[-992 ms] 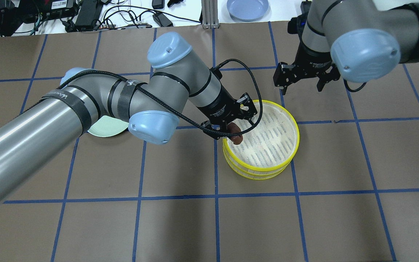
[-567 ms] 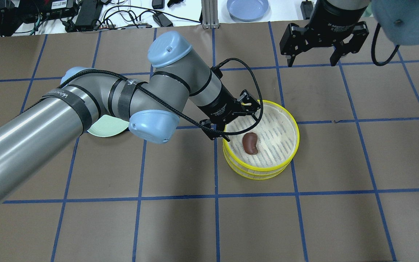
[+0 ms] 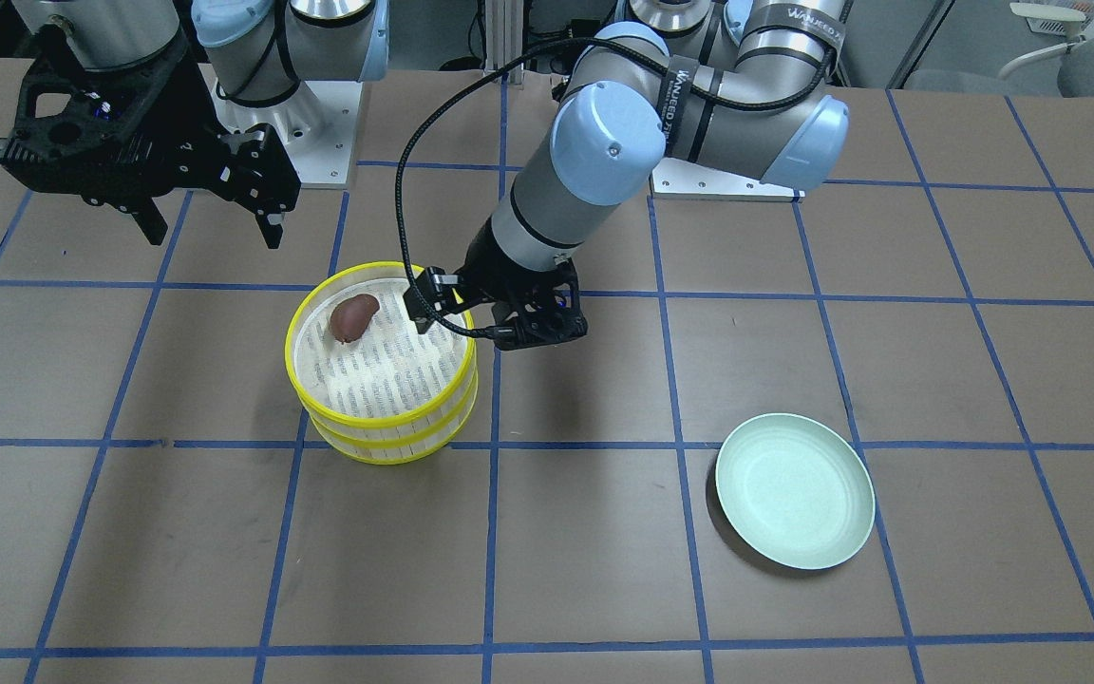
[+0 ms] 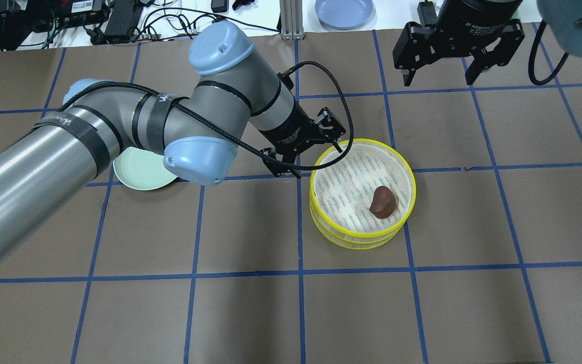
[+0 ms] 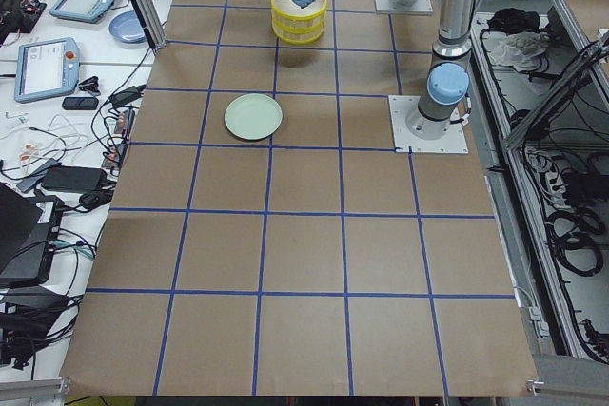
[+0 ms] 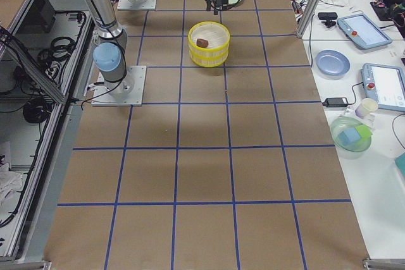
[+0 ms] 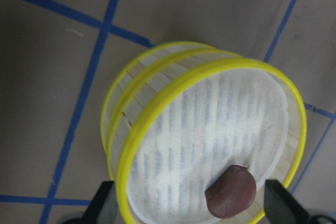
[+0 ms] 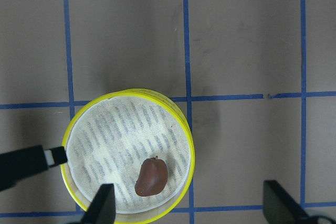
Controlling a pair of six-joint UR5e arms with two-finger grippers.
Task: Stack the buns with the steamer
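Stacked yellow-rimmed steamer trays [image 4: 362, 142] stand mid-table. The reddish-brown bun [image 4: 383, 201] lies loose on the top tray's liner near its right rim, and it also shows in the front view [image 3: 353, 317] and both wrist views [image 7: 231, 199] [image 8: 151, 176]. The cream-white bun is not visible in any view. My left gripper [image 4: 318, 162] is open and empty, hovering at the steamer's back-left rim. My right gripper [image 4: 438, 76] is open and empty, raised well behind the steamer toward the back right.
A pale green plate [image 3: 794, 489] lies on the table, partly under my left arm in the overhead view [image 4: 139, 174]. A blue plate [image 4: 344, 11], cables and devices lie beyond the table's far edge. Blue tape lines grid the brown table.
My left gripper let go of the reddish-brown bun; it dropped into the top tray and rolled to the right side. The left gripper drew back to the left. The right gripper retreated to the back.
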